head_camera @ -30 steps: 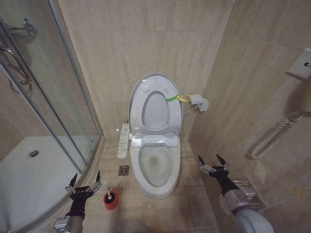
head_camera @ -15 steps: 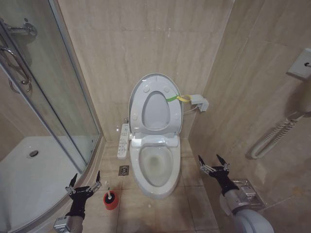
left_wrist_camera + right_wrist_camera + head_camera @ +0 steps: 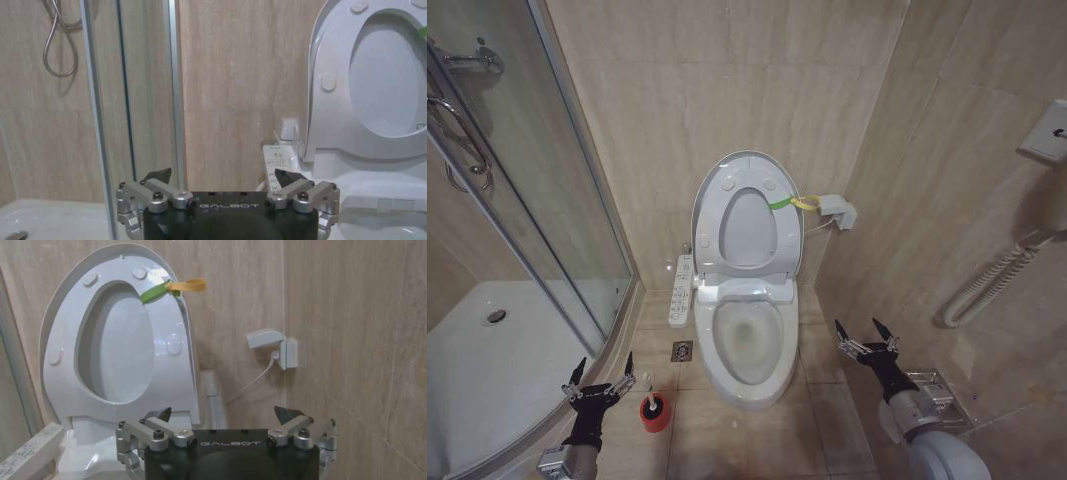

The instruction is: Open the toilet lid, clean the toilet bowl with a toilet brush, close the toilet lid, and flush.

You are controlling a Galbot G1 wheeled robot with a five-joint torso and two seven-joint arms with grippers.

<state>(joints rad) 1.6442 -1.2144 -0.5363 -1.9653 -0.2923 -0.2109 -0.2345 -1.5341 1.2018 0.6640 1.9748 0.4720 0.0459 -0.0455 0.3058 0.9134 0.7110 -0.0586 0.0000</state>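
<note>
The toilet lid (image 3: 747, 228) stands upright against the back wall with the seat ring raised against it, and a green-yellow band (image 3: 789, 203) hangs at its edge. Below it the toilet bowl (image 3: 779, 345) lies uncovered. The toilet brush (image 3: 655, 408) sits in its red holder cup on the floor left of the bowl. My left gripper (image 3: 604, 362) hovers open and empty just left of the brush. My right gripper (image 3: 857, 326) hangs open and empty to the right of the bowl. The wrist views show the left gripper (image 3: 223, 176) and the right gripper (image 3: 223, 414) facing the lid (image 3: 113, 355).
A glass shower door (image 3: 537, 200) and a curved white shower tray (image 3: 497, 360) close off the left. A white button panel (image 3: 682, 290) and a floor drain (image 3: 682, 351) lie left of the toilet. A wall box (image 3: 837, 210), a coiled cord (image 3: 987, 280) and a metal rack (image 3: 932, 395) are on the right.
</note>
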